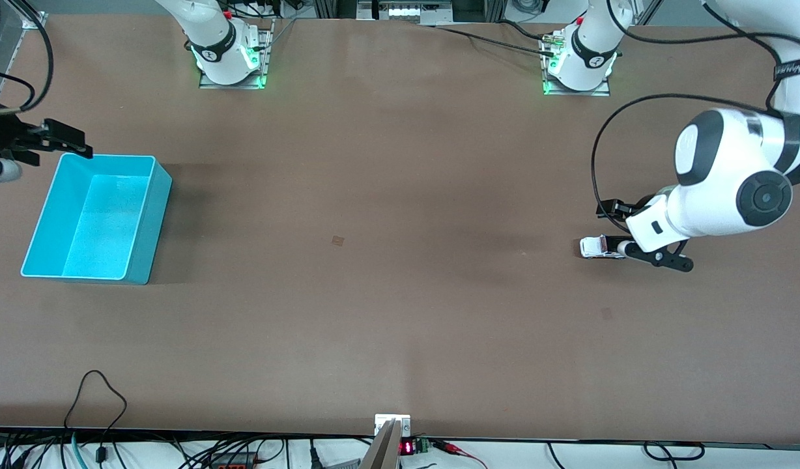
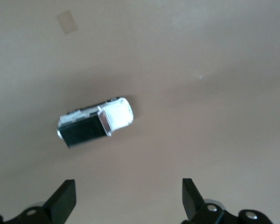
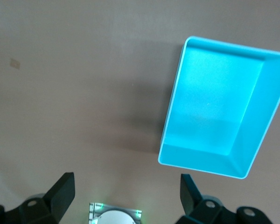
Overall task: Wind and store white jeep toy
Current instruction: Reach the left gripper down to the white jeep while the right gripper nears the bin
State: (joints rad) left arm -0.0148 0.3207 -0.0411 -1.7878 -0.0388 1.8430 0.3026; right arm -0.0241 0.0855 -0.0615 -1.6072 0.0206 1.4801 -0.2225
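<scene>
Now, left gripper high over small white jeep toy with black roof on brown bench, fingers apart, apparently not touching it, right gripper moving, fingers apart, at turquoise plastic bin's eleven o'clock corner.

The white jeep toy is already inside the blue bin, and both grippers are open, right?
Not quite. The white jeep toy is still on the table at the left arm's end, under the open left gripper, as the front view shows. The turquoise bin holds nothing. The right gripper, by the bin, is open too.
</scene>
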